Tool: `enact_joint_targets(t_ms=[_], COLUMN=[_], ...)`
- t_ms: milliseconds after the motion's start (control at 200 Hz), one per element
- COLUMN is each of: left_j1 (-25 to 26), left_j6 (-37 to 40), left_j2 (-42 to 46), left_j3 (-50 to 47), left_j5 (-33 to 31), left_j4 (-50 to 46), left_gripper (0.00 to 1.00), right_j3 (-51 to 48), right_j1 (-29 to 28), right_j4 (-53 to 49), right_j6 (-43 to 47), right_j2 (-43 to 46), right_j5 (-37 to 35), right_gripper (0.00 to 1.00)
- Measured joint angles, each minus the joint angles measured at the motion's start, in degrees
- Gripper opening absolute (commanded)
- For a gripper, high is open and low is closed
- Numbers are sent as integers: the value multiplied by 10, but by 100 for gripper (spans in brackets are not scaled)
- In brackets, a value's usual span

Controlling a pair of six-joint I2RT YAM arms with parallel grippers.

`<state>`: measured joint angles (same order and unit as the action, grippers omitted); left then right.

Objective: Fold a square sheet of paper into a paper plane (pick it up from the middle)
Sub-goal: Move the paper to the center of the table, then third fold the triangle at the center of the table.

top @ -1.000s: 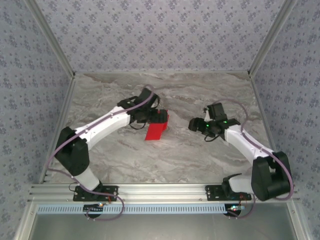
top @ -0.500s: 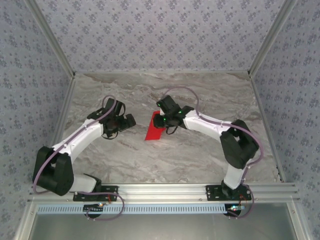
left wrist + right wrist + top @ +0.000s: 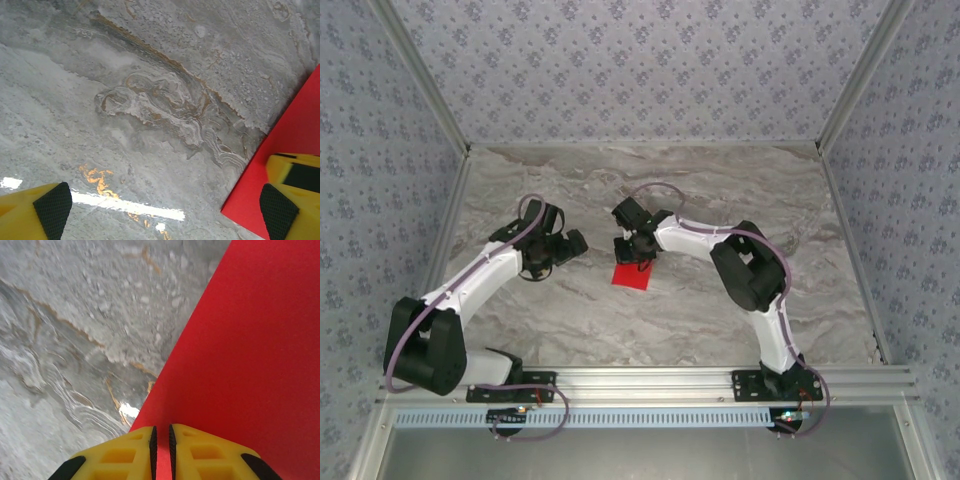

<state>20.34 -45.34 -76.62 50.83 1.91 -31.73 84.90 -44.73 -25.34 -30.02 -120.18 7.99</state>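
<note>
The square sheet of paper (image 3: 631,277) is bright red and sits mid-table on the grey marble. My right gripper (image 3: 638,250) is at its far end, and in the right wrist view the yellow fingers (image 3: 200,450) are shut on the paper (image 3: 250,340), red showing in the narrow slit of the right gripper (image 3: 161,442). My left gripper (image 3: 567,246) stands to the left of the paper, open wide. In the left wrist view the left gripper (image 3: 165,210) spans bare marble, and its right fingertip (image 3: 280,207) overlaps the paper's edge (image 3: 295,145).
The marble tabletop (image 3: 720,190) is bounded by patterned walls at the back and both sides. An aluminium rail (image 3: 650,380) with the arm bases runs along the near edge. The right arm's forearm (image 3: 750,270) reaches to the table's middle.
The right arm swung left across the table to the paper and shut on its far end. The left arm drew back to the left, off the paper, with its jaws open.
</note>
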Motion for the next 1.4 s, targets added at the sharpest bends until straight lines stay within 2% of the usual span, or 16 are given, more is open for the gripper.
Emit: enact_joint_targets(t_ms=[215, 395, 465, 525, 600, 705, 884, 1054, 1194, 1404], left_j1=[0, 0, 1, 5, 19, 51, 112, 158, 176, 177], left_j6=[0, 3, 3, 3, 3, 2, -2, -13, -19, -23], left_j2=[-10, -11, -12, -17, -31, -51, -89, -162, -218, -245], left_j3=[0, -3, -9, -14, -15, -15, -13, 14, 42, 46], left_j5=[18, 43, 58, 71, 90, 117, 177, 215, 231, 236], left_j4=[12, 28, 43, 59, 78, 112, 191, 252, 281, 292], left_gripper=[99, 99, 99, 97, 92, 83, 62, 47, 43, 42], right_j3=[-16, -106, -137, -158, -185, -233, -339, -420, -464, -499], right_j1=[0, 1, 5, 12, 22, 41, 102, 174, 204, 208], right_j4=[3, 14, 0, -7, -7, 26, 106, 142, 156, 188], right_j6=[68, 173, 196, 200, 177, 116, 7, -48, -63, -76], right_j2=[2, 63, 92, 112, 141, 202, 322, 367, 368, 369], right_j5=[24, 50, 56, 65, 72, 85, 105, 139, 183, 245], right_gripper=[19, 20, 25, 33, 45, 54, 58, 59, 59, 55])
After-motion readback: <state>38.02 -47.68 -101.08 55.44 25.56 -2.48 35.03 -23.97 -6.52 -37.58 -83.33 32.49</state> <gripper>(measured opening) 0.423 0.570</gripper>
